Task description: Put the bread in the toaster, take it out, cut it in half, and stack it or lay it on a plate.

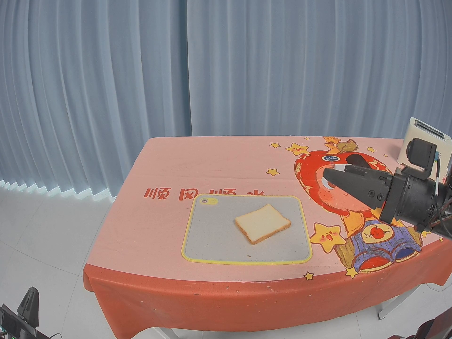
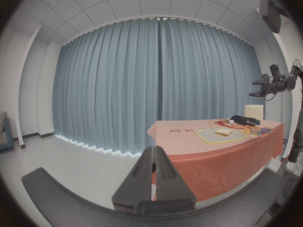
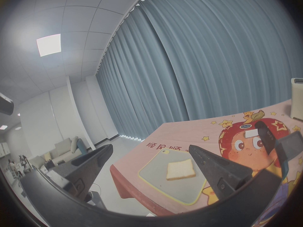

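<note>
**Black right gripper point(image 3: 151, 147) spread wide beside pale square bread slice point(image 1: 262, 223)**

Raised above the pink cartoon tablecloth point(image 1: 188, 165), it has the slice to its left, apart, lying flat on a grey, yellow-rimmed cutting board point(image 1: 212, 246). A white toaster point(image 1: 423, 140) stands at the far right, well apart from the board. The black left gripper point(image 2: 154, 148), fingers pressed together, hangs low off the table's left.

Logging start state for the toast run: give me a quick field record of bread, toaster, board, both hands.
bread: one whole slice, flat on the cutting board
toaster: at the table's far right edge
right hand: open, empty, above the table's right side
left hand: shut, empty, low beside the table
stage: bread uncut, not in toaster
</note>
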You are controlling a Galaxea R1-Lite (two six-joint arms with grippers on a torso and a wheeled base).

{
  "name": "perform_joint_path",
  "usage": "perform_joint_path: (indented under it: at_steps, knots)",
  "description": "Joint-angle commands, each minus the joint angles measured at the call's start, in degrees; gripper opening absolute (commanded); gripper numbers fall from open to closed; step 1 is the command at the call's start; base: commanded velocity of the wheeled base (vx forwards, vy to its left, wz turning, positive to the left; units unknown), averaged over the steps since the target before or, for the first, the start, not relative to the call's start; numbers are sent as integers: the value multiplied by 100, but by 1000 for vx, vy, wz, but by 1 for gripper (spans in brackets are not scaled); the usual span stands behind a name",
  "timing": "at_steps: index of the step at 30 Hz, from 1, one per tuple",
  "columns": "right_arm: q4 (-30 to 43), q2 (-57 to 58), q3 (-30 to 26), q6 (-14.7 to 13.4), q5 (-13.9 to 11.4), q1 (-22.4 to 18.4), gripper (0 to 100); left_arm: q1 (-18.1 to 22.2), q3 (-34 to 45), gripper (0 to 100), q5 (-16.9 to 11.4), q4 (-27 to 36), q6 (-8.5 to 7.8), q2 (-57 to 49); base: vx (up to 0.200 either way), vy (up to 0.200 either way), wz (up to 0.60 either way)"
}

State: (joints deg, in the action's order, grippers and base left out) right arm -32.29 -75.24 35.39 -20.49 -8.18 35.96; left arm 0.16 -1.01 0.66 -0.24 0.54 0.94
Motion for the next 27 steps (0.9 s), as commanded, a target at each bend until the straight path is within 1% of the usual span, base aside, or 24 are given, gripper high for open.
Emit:
perform_joint_path:
  at_steps: [1,3,8,12,20,21,24,25,27]
  knots:
    - [-5,62,-15,177,-8,-81,100,2,101,0,4,-2,-1,-24,0,0,0]
    - [-5,106,-58,265,-8,-81,100,2,101,0,4,-2,-1,-24,0,0,0]
    - [-5,124,-67,300,-17,-142,100,2,101,0,4,-2,-1,-24,0,0,0]
    - [-14,212,-58,441,-17,-168,100,2,101,0,4,-2,-1,-24,0,0,0]
    - [-14,185,-41,476,-17,-432,100,2,101,0,4,-2,8,-24,0,0,0]
    - [-14,212,-50,529,-17,-538,100,2,101,0,4,-2,-1,-24,0,0,0]
    - [-14,273,-76,740,-17,-634,100,2,101,0,4,-2,-1,-24,0,0,0]
    - [-14,343,-67,854,-26,-757,100,2,101,0,4,-2,-1,-24,0,0,0]
    - [-14,361,-67,872,-26,-951,100,2,101,0,4,-2,8,-24,0,0,0]
